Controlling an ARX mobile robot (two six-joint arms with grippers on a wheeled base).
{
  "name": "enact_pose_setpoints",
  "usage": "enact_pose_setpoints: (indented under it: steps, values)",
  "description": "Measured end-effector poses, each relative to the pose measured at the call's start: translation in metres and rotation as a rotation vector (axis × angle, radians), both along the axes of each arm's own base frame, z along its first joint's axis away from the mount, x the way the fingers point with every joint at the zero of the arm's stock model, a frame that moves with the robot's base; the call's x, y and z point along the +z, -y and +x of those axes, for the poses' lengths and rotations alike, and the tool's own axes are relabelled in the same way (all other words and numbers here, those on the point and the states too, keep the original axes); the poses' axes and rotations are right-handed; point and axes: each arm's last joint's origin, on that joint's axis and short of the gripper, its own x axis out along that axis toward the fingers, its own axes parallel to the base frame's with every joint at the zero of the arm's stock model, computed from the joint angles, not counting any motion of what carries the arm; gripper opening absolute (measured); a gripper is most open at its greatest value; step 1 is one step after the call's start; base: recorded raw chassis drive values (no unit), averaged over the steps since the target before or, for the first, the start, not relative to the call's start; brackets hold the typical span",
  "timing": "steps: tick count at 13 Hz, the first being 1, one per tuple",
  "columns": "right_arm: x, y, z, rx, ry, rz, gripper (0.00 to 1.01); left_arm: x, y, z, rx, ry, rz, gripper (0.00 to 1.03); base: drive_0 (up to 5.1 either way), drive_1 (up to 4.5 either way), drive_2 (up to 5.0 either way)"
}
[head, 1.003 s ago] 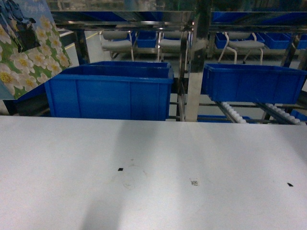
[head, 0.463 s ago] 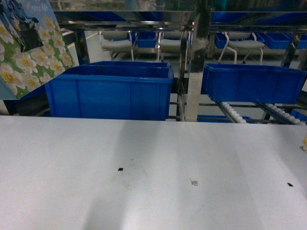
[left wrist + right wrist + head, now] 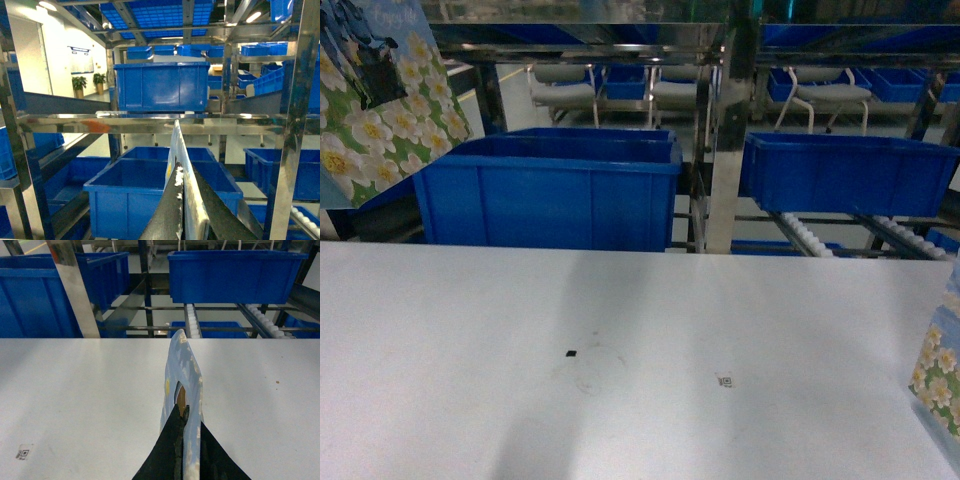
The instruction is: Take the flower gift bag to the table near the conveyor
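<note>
One flower gift bag (image 3: 382, 110), white blossoms on green and blue, hangs high at the far left of the head view, in front of the rack. My left gripper (image 3: 181, 187) is shut on its thin edge (image 3: 177, 150), above a blue bin. A second flower gift bag (image 3: 942, 365) shows at the right edge of the head view, low over the white table (image 3: 620, 340). My right gripper (image 3: 189, 415) is shut on that bag's pale blue top edge (image 3: 182, 365), above the table (image 3: 75, 390). The conveyor rollers (image 3: 807, 238) (image 3: 191, 322) slope down behind the table's far edge.
Large blue bins (image 3: 550, 190) (image 3: 850, 170) sit on the steel rack right behind the table's far edge, with a shiny upright post (image 3: 725, 150) between them. More bins (image 3: 161, 85) fill the upper shelves. Small dark specks (image 3: 571, 352) mark the tabletop.
The second bag has come into the head view from the right edge, moving left and now showing much more. The bag at the upper left has barely shifted.
</note>
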Motion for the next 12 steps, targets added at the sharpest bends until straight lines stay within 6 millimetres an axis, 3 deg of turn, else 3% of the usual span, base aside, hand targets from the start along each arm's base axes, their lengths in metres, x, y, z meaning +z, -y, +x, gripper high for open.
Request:
enact_pose_setpoints:
  steps: [3, 6, 11, 12]
  values:
    - [-0.015, 0.006, 0.007, -0.024, -0.046, 0.004, 0.02, 0.0, 0.0, 0.0, 0.0, 0.0, 0.0, 0.02, 0.0, 0.0, 0.0]
    - [-0.016, 0.006, 0.015, -0.032, -0.038, 0.004, 0.02, 0.0, 0.0, 0.0, 0.0, 0.0, 0.0, 0.02, 0.0, 0.0, 0.0]
    - [-0.031, -0.018, -0.009, -0.067, -0.111, -0.002, 0.02, 0.0, 0.0, 0.0, 0.0, 0.0, 0.0, 0.02, 0.0, 0.0, 0.0]
    - [-0.047, -0.02, -0.035, -0.087, -0.246, -0.021, 0.24, 0.0, 0.0, 0.0, 0.0, 0.0, 0.0, 0.02, 0.0, 0.0, 0.0]
